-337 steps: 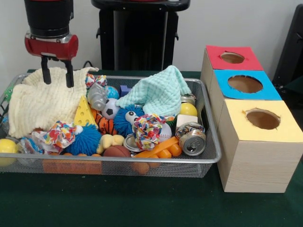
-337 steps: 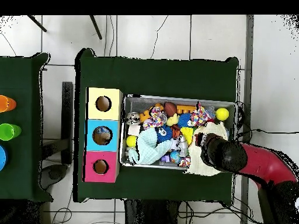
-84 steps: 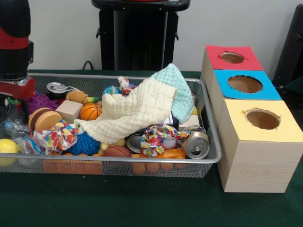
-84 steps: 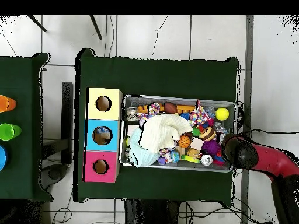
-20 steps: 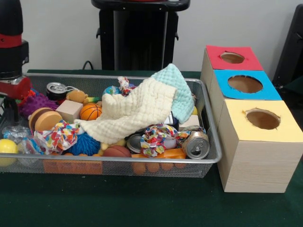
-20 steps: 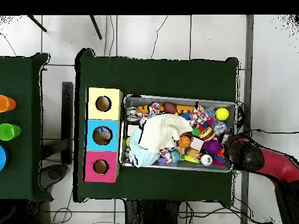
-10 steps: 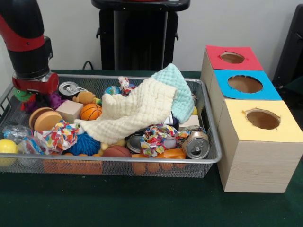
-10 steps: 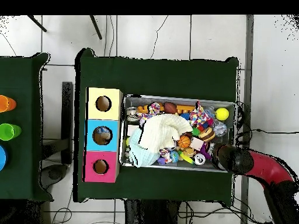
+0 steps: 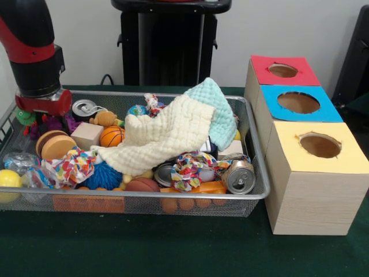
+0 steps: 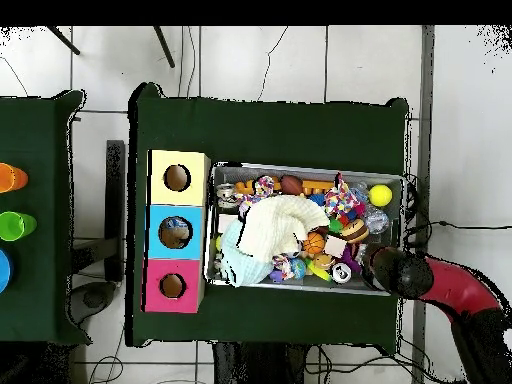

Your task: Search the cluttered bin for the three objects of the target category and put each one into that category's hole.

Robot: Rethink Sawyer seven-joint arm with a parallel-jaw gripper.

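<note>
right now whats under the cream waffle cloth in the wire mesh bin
The cream waffle cloth drapes over a mint green cloth; a shiny can's end pokes out at its front edge. Whatever lies beneath its middle is covered.

**The red and black arm reaches down low**

The robot's arm (image 9: 31, 46) comes down from the top, leaning a little. It is red up high and black lower down, with a red ring at the bottom. The gripper (image 9: 41, 115) sits under that ring, down low. Its tips are hidden. From above, the arm (image 10: 440, 285) stretches in from the side.
</note>
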